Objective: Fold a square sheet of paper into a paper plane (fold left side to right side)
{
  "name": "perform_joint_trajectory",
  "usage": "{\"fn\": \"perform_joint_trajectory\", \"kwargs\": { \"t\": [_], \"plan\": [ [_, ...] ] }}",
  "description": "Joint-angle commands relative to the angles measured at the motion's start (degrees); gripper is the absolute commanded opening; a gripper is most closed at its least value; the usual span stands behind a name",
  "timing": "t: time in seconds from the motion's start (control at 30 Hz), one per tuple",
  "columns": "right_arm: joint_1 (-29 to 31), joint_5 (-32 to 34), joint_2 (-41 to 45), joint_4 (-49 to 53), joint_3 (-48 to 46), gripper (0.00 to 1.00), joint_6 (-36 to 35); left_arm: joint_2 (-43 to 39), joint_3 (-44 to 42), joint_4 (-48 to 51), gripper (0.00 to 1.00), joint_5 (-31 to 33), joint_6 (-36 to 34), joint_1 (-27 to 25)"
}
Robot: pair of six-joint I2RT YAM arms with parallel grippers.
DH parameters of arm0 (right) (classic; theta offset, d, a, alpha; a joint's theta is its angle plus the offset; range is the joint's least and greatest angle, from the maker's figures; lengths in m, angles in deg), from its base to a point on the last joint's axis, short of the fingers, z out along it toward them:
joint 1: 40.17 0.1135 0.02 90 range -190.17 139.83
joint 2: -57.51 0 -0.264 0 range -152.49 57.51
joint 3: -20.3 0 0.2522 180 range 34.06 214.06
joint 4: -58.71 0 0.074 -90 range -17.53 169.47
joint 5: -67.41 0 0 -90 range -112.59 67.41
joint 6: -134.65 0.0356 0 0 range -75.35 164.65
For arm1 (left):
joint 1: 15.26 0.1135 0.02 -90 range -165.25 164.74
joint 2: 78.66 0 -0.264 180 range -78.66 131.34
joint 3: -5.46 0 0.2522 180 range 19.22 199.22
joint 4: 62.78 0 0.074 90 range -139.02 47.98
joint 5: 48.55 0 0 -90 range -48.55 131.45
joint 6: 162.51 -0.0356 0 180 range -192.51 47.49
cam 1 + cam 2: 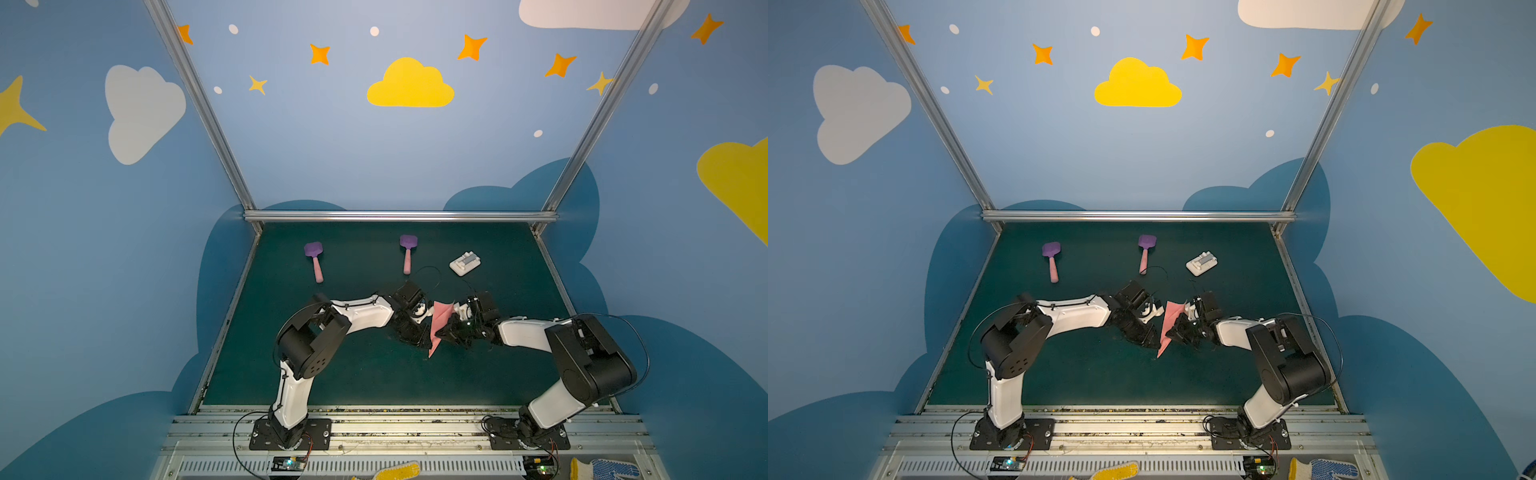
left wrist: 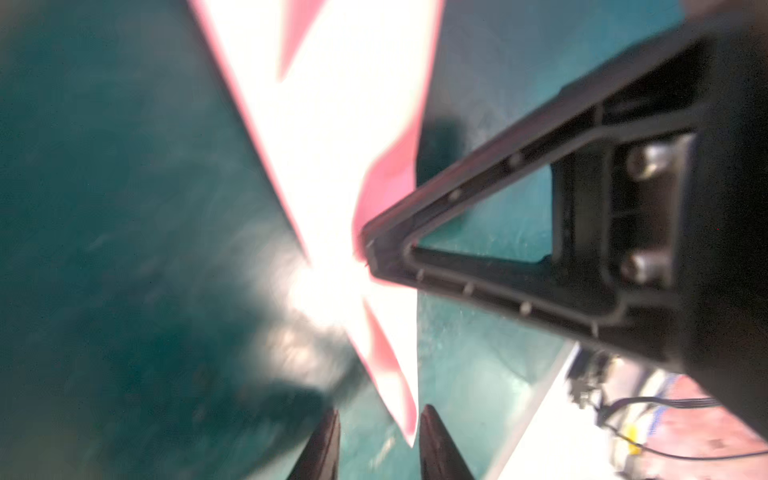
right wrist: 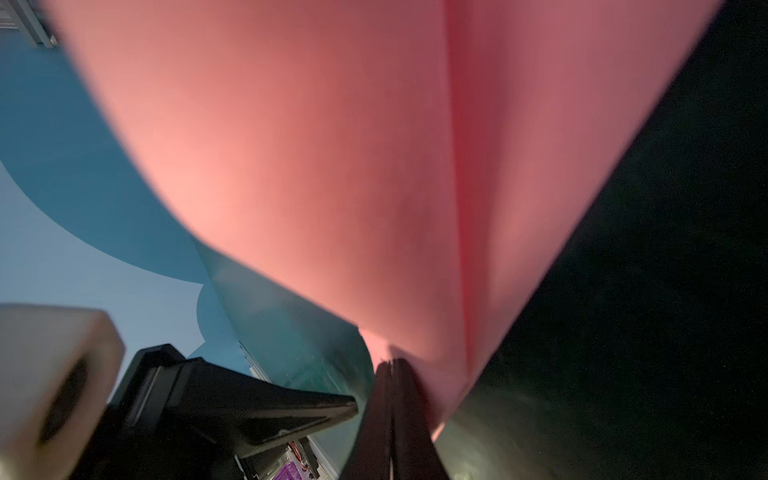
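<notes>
The square sheet of paper shows as a slim, pointed salmon-pink paper plane (image 1: 438, 326) (image 1: 1170, 326), held tilted above the green mat in mid-table, nose toward the front. My right gripper (image 1: 445, 332) (image 1: 1176, 332) (image 3: 390, 365) is shut on it, and pink paper (image 3: 332, 166) fills the right wrist view. My left gripper (image 1: 426, 338) (image 1: 1156, 340) (image 2: 380, 415) is on the plane's other side. Its jaws stand apart, with the paper's pointed tip (image 2: 405, 415) loose in the gap. The right gripper's black finger (image 2: 478, 257) presses the overexposed paper in the left wrist view.
Two purple spatulas with pink handles (image 1: 314, 259) (image 1: 408, 251) lie toward the back of the mat, and a small white plastic block (image 1: 464, 263) lies to their right. A metal rail (image 1: 399, 216) bounds the back edge, and blue walls close in both sides.
</notes>
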Motion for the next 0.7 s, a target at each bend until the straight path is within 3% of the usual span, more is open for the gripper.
{"fn": "perform_joint_trajectory", "kwargs": {
  "t": [0.0,0.2,0.33,0.47,0.67],
  "plan": [
    [-0.01,2.98,-1.1,1.94,-1.75,0.0,-0.22,-3.61,-2.2,-9.16,0.3,-3.07,11.89,-0.06],
    [0.01,3.17,-0.94,1.91,-2.2,0.0,-0.31,-4.22,-7.21,-22.88,0.04,-1.64,33.41,-1.52],
    [0.0,3.15,-1.06,1.88,-2.39,0.0,-0.35,-3.45,-9.87,-28.61,0.04,3.9,43.7,-3.48],
    [0.0,2.98,-1.35,1.74,-2.53,0.0,-0.4,-2.34,-10.79,-30.15,0.04,8.77,48.36,-5.28],
    [-0.01,2.92,-1.5,2.21,-2.21,0.0,-0.83,-0.76,-9.91,-28.07,0.04,11.34,47.73,-5.81]
  ]
}}
